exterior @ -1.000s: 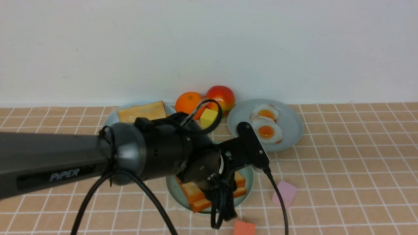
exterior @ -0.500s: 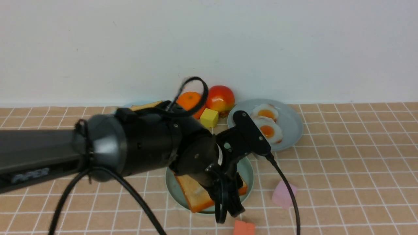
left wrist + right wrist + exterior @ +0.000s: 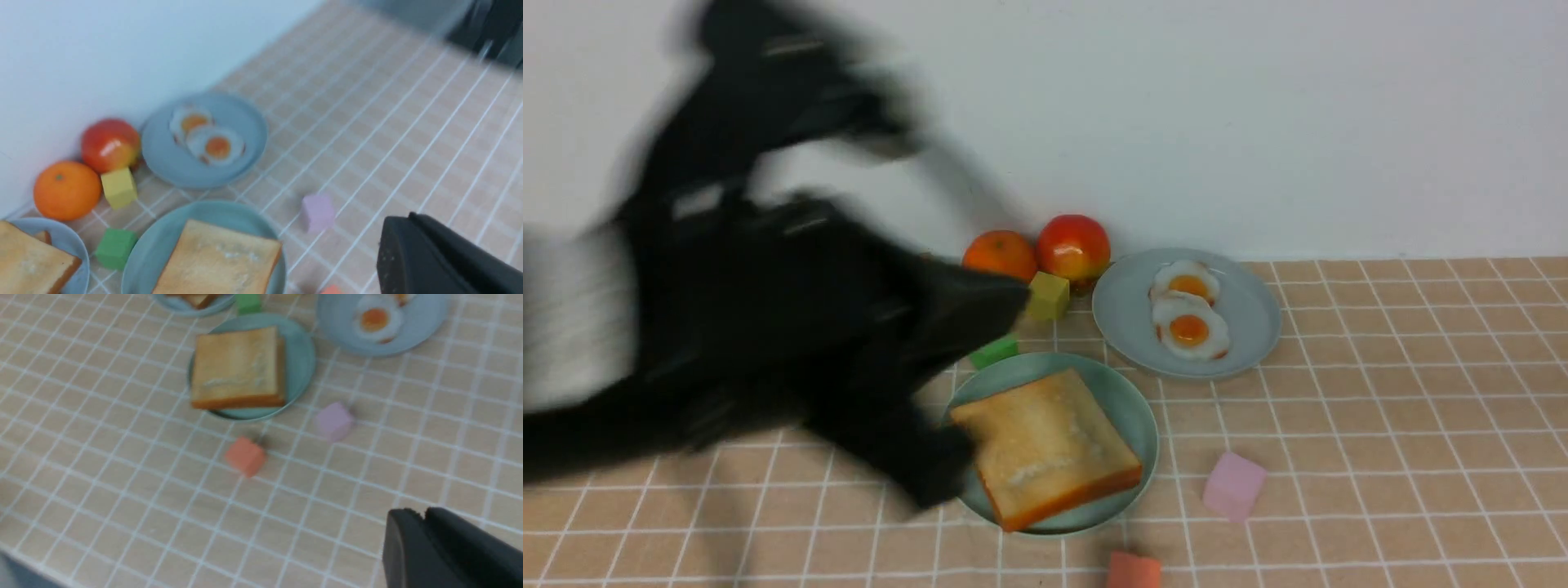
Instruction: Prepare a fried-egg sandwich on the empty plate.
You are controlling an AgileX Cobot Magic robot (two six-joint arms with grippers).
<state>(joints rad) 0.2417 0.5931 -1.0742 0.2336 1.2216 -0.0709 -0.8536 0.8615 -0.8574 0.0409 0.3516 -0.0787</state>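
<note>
The mint-green empty plate (image 3: 1134,402) now carries a thick golden toast slice (image 3: 1045,445), lying flat. In the right wrist view the toast (image 3: 237,367) shows the edge of a second slice under it; anything between them is hidden. Two fried eggs (image 3: 1186,314) rest on a blue-grey plate (image 3: 1250,327) behind it. My left arm (image 3: 768,327) is a dark blur left of the plate. My left gripper (image 3: 402,218) is shut and empty, well off the toast (image 3: 216,261). My right gripper (image 3: 423,514) hangs shut and empty over the near tablecloth.
An orange (image 3: 999,255), an apple (image 3: 1074,245), a yellow cube (image 3: 1047,296) and a green cube (image 3: 994,351) crowd behind the plate. A pink cube (image 3: 1233,486) and a red cube (image 3: 1134,570) lie in front. Another blue-grey plate with toast (image 3: 24,261) stands at the left.
My left gripper has let go of the toast on the mint plate and shut. The left arm has swung fast up and to the left, uncovering the plate.
</note>
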